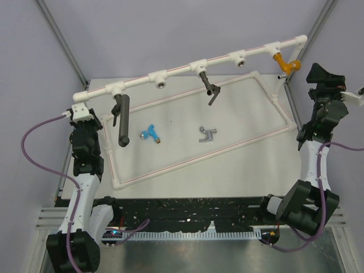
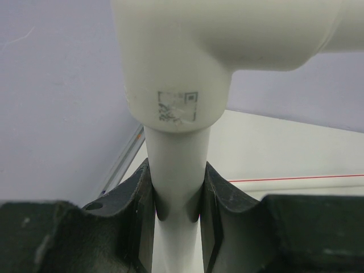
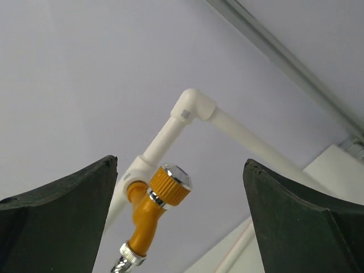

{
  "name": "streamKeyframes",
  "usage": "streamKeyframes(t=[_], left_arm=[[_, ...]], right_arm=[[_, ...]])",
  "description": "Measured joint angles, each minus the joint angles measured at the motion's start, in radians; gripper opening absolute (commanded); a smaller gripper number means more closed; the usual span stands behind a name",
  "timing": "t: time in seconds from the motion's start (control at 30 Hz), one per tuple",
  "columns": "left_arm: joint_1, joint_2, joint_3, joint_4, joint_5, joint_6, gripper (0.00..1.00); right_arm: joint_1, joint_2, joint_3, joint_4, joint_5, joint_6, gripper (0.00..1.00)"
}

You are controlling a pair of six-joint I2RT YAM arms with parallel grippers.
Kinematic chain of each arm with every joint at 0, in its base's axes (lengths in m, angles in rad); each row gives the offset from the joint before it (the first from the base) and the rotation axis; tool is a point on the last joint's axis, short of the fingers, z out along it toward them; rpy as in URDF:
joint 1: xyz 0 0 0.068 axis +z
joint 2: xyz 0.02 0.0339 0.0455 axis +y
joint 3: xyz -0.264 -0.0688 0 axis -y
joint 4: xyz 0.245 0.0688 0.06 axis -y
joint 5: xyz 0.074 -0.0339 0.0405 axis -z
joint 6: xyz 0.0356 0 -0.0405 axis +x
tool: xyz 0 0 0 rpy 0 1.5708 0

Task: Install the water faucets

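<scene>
Top external view is giving the best overview. How far along is the faucet job looking?

About a third, I'd judge. The small orange-gold tap-shaped faucet (image 1: 286,64) is sitting in the end socket of the white plastic pipe frame (image 1: 187,63), at the far right corner, with its spout pointing down. How tightly it is threaded in, I cannot tell.

And the other two?

The small bright blue tap-shaped faucet (image 1: 151,133) and the small silver-grey metal faucet (image 1: 207,134) are both lying loose on the pale table (image 1: 250,114), inside the frame's lower rectangle and well apart from each other. Two round open sockets (image 1: 161,84) on the top rail are looking unfilled, so those seem to be waiting for them.

What are the claws doing?

The right gripper (image 1: 319,75) is hovering just beside the orange-gold faucet, its jaws standing wide apart with nothing between them. The right wrist view is showing the faucet in the gap ahead, untouched. The left gripper (image 2: 176,196) is clamping tight on the frame's upright white corner pipe (image 2: 176,153), bracing it, I'd guess.

Anything else on the rail?

A long dark grey cylinder (image 1: 121,120) and a dark grey lever-handled fitting (image 1: 209,90) are hanging from two other sockets.
</scene>
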Motion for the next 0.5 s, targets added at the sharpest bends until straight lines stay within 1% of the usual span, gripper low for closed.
streamKeyframes(t=[0.23,0.27,0.33,0.43,0.5], left_arm=[[0.000,0.000,0.000,0.000,0.000,0.003,0.00],[0.000,0.000,0.000,0.000,0.000,0.003,0.00],[0.000,0.000,0.000,0.000,0.000,0.004,0.00],[0.000,0.000,0.000,0.000,0.000,0.004,0.00],[0.000,0.000,0.000,0.000,0.000,0.004,0.00]], right_arm=[[-0.001,-0.023,0.106,-0.104,-0.136,-0.775,0.95],[0.006,-0.036,0.105,-0.118,-0.146,-0.866,0.95],[0.021,-0.074,0.094,-0.135,-0.171,-1.112,0.95],[0.043,-0.133,0.044,-0.134,-0.212,-1.389,0.98],[0.059,-0.160,0.011,-0.135,-0.246,-1.545,0.99]])
